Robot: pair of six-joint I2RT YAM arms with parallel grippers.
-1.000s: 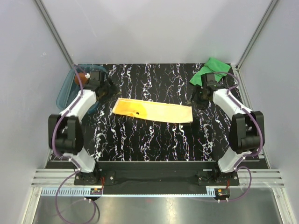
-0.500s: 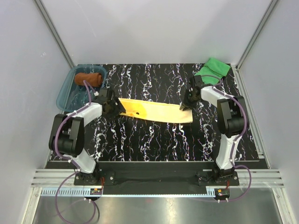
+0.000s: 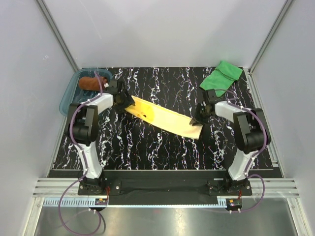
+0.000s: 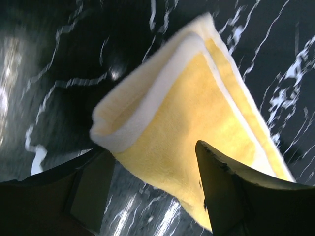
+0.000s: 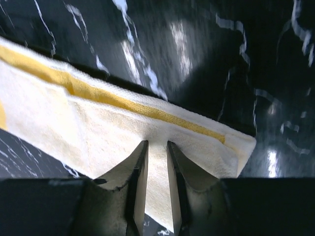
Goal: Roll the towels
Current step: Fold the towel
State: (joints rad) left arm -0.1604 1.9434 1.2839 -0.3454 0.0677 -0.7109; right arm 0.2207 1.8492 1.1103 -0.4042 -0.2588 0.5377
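Where the pale yellow towel (image 3: 165,117) lies slanted across the middle of the worktop (image 3: 147,147), my right jaws press, nearly shut, on its near right end, with the cloth flat beneath them. My left jaws stand spread, straddling its folded far left corner without clamping it. Beyond, the rust-brown towel (image 3: 88,82) sits rolled in the teal tray (image 3: 66,96) at the far left, and the green towel (image 3: 221,77) lies folded at the far right corner.

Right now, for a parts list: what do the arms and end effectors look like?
Left arm and right arm: white links, black joint housings, a purple cable looping along each. Left end effector and right end effector: two dark, tapered fingers.
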